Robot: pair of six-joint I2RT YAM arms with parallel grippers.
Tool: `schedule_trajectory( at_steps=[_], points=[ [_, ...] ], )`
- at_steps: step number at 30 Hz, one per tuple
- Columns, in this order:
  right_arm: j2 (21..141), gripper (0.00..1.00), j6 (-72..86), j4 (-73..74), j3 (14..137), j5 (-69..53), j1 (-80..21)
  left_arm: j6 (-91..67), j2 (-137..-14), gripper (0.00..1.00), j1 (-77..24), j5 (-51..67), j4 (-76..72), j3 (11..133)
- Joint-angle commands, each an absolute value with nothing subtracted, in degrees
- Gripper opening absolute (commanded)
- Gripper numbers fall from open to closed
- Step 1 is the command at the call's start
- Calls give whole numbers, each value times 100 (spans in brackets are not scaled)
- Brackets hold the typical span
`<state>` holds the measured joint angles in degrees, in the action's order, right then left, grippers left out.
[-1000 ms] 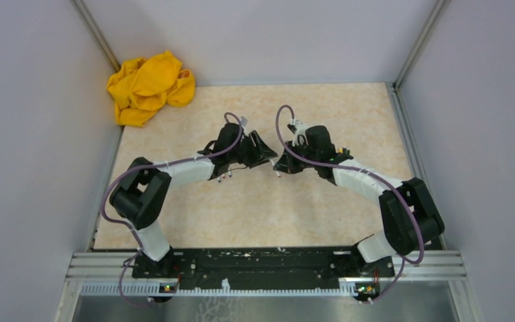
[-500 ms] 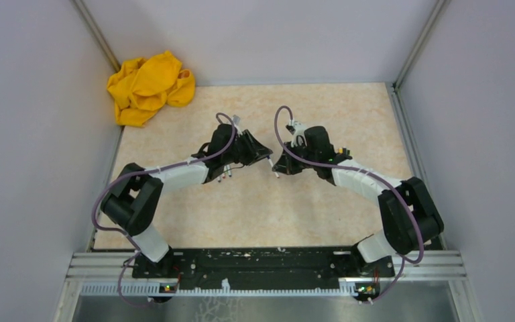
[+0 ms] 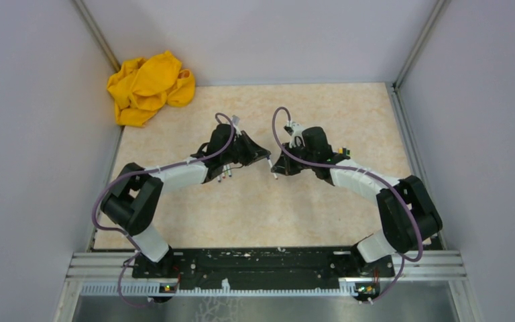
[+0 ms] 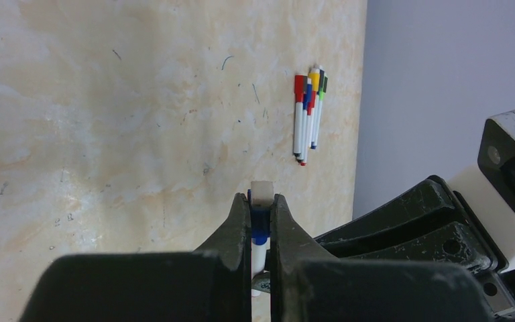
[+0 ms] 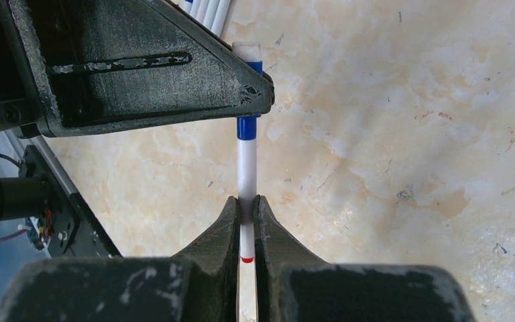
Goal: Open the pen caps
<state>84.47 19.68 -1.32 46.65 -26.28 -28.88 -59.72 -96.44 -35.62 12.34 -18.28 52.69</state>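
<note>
A thin white pen point(image 5: 246, 168) is held level between both grippers above the table's middle. My left gripper point(image 4: 261, 201) is shut on its blue pen cap point(image 4: 260, 228), with a whitish end piece point(image 4: 262, 190) sticking out past the fingertips. My right gripper point(image 5: 247, 204) is shut on the white barrel near its red-tipped end. In the top view the left gripper point(image 3: 261, 157) and the right gripper point(image 3: 279, 166) meet tip to tip. Several more capped pens point(image 4: 308, 114) lie side by side on the table; the same pens point(image 3: 222, 176) show under the left wrist.
A crumpled yellow cloth point(image 3: 149, 87) lies in the far left corner. The beige marbled table point(image 3: 275, 215) is walled by grey panels on three sides. The arm bases sit on a black rail point(image 3: 261, 263) at the near edge.
My left gripper has closed onto the pen's blue cap, and the left arm has shifted slightly left. The right gripper has kept its hold on the barrel.
</note>
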Motion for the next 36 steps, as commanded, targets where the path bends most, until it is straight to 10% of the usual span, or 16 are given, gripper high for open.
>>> schedule_trajectory(
  at_steps=[1,5,11,15,20,36],
  points=[
    [8373,4,1883,-297,4873,-2609,-3012,-6081,-9649,0,-3534,1388,-2225,5244],
    [8378,33,1873,-451,4871,-2569,-3024,-6048,-9634,0,-3538,1440,-2252,5259],
    [8583,34,1892,-549,5007,-2539,-3051,-6038,-9682,0,-3538,1567,-2263,5281],
    [8713,30,1860,-556,5113,-2463,-3047,-6038,-9684,0,-3510,1586,-2293,5227],
    [8946,0,1879,-575,5263,-2428,-3050,-5992,-9694,0,-3487,1514,-2297,5199],
    [8919,0,2045,-499,4617,-1731,-3094,-5671,-11133,0,-2166,1606,-2089,6393]
  ],
)
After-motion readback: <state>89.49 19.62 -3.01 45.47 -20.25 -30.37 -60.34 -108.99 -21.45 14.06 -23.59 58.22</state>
